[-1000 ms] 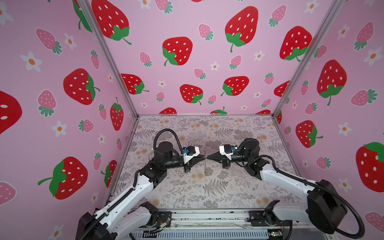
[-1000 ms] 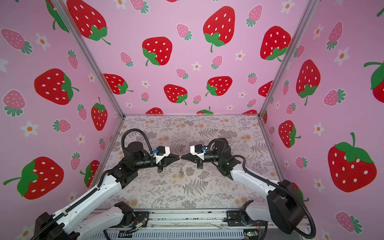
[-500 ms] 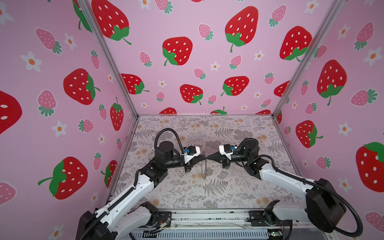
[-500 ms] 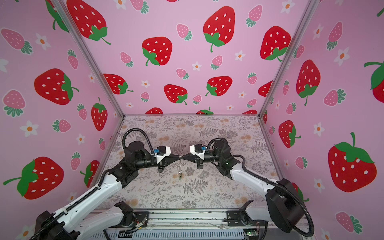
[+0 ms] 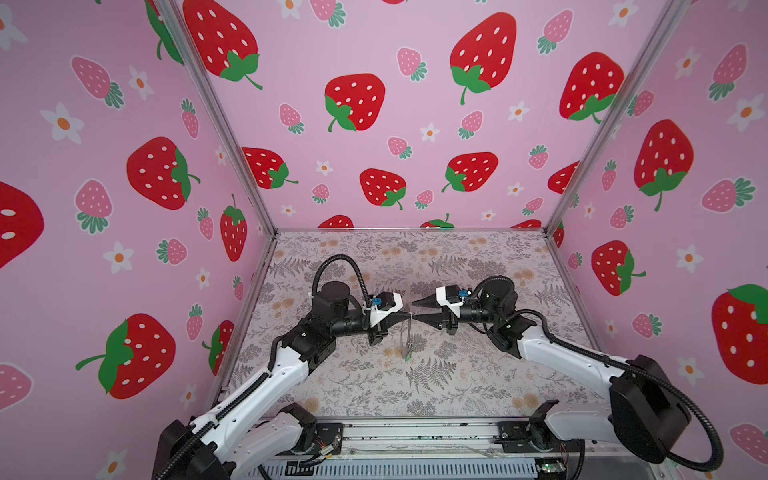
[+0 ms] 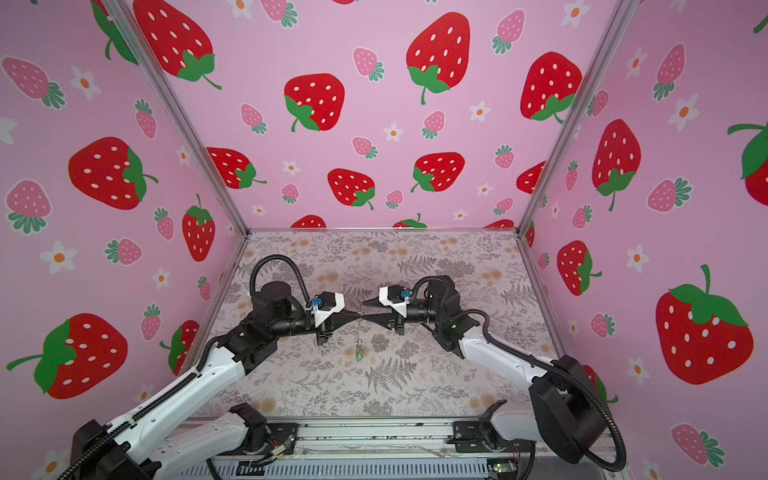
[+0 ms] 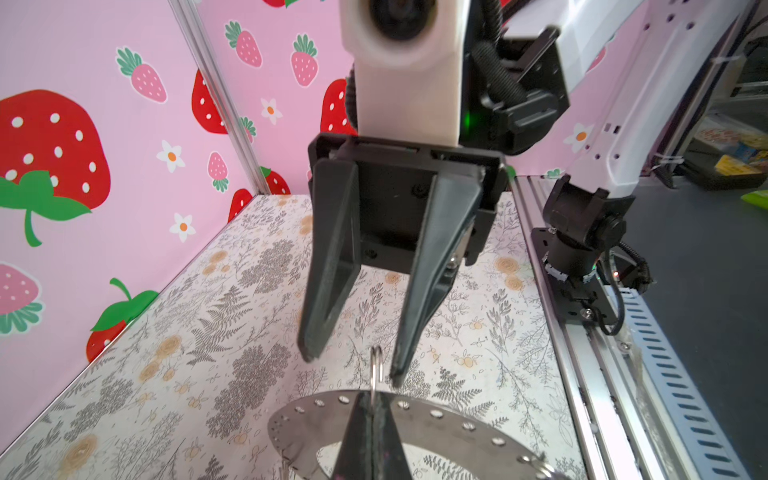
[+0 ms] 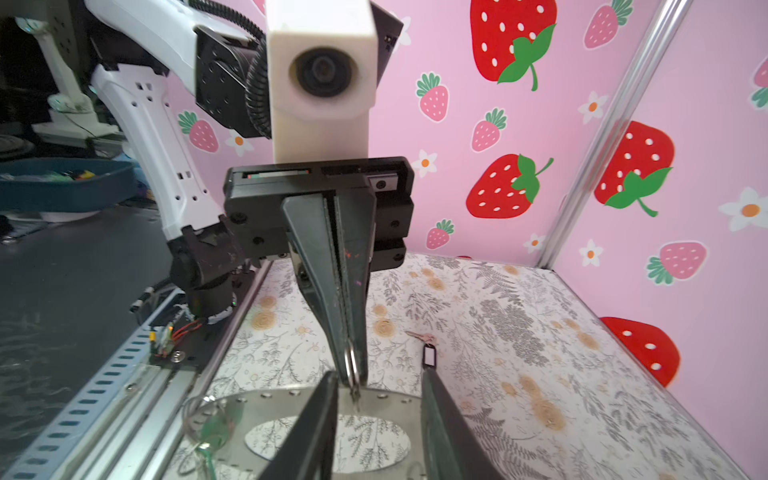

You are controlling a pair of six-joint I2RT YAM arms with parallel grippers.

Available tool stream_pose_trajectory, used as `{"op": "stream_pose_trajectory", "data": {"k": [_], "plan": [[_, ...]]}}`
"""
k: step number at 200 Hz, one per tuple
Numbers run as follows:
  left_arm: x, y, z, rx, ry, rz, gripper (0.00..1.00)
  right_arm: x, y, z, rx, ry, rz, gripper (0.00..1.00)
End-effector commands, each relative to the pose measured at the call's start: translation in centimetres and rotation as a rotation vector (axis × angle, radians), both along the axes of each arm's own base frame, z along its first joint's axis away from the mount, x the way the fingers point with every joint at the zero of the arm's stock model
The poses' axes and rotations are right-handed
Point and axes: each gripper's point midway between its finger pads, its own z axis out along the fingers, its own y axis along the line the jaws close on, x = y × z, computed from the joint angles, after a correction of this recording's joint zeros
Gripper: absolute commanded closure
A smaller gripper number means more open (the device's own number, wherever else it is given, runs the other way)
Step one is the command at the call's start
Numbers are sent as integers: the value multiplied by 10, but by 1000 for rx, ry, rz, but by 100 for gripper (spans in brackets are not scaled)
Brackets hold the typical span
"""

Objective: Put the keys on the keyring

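Keyring [image 7: 440,428]: dangling edge-on in mid-air over the middle of the table [image 5: 457,257], clear of the cloth. That keeps both faces and the edge holes reachable.
Left gripper [image 8: 353,374]: comes in from about 8 o'clock in both top views, jaws pressed together on the keyring's rim at its 12 o'clock, right by a small wire loop [image 7: 376,365]. Basically playing vise so the plate can't swing off.
Right gripper [image 7: 352,370]: comes in from about 4 o'clock, jaws apart, nothing in them, tips just beside that loop. My guess is it's free to go fetch the other key.
Green key [image 6: 360,352]: hangs off the keyring at its 6 o'clock, so that one looks done.
Black-rimmed key [image 8: 430,353]: flat on the table, apart from the keyring, not on it yet. I can't find it in the top views, so no clock spot from me.
Surface: grey fern-and-flower print cloth.
Room: pink strawberry walls [image 5: 374,166] at 9, 12 and 3 o'clock, with the arms' mounting rail [image 5: 415,436] at 6 o'clock.
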Motion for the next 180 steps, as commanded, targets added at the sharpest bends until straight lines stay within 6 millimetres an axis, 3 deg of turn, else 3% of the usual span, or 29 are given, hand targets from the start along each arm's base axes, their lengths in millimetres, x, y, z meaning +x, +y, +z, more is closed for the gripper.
{"op": "stream_pose_trajectory", "data": {"k": [1,31,50,64,96,120,138,180], "plan": [[12,11,12,47,-69,83,100,17,-6,-2,-34,-59,-117,59],[37,42,1,115,-34,247,100,37,-7,-32,-166,-59,-210,60],[51,68,1,132,-33,358,100,51,-2,-50,-220,44,-252,61],[64,90,4,136,-58,470,100,53,9,-66,-239,106,-213,68],[84,130,21,145,-69,638,100,60,53,-105,-327,160,-157,69],[100,168,26,189,-66,829,100,83,84,-132,-387,217,-209,71],[108,195,33,195,-44,954,100,88,112,-150,-440,242,-215,70],[116,220,52,148,-25,1101,100,108,179,-180,-506,285,-275,67]]}}
